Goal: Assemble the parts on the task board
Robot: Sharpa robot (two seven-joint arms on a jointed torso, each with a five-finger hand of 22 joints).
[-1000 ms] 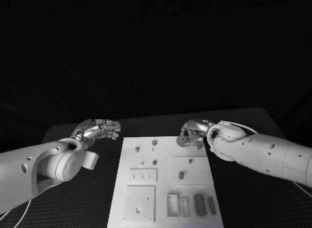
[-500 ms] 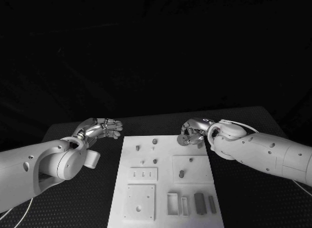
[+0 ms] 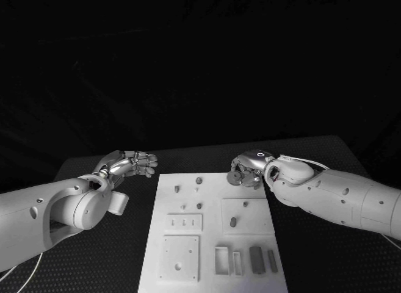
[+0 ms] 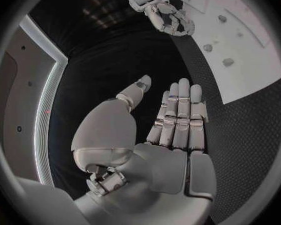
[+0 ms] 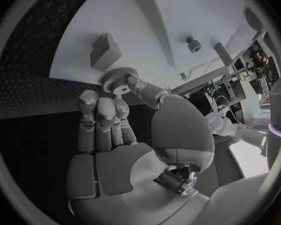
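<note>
The white task board (image 3: 213, 241) lies in the middle of the black table. My right hand (image 3: 247, 170) is down at the board's far right corner and pinches a small toothed gear (image 3: 234, 178) between thumb and a finger; the right wrist view shows the gear (image 5: 118, 78) at the fingertips, by the board's edge (image 5: 84, 45). A small block (image 5: 105, 50) and a short peg (image 5: 192, 44) stand on the board beyond it. My left hand (image 3: 130, 163) floats off the board's far left corner, fingers close together, holding nothing (image 4: 172, 122).
Small pegs (image 3: 199, 180) stand near the board's far end. Raised square plates (image 3: 184, 224) sit mid-board, and dark upright pieces (image 3: 256, 261) stand beside a slotted frame (image 3: 222, 262) at the near end. Black table (image 3: 104, 268) surrounds the board.
My right hand has kept the gear in nearly the same place, near the board's far edge. The left hand has barely moved.
</note>
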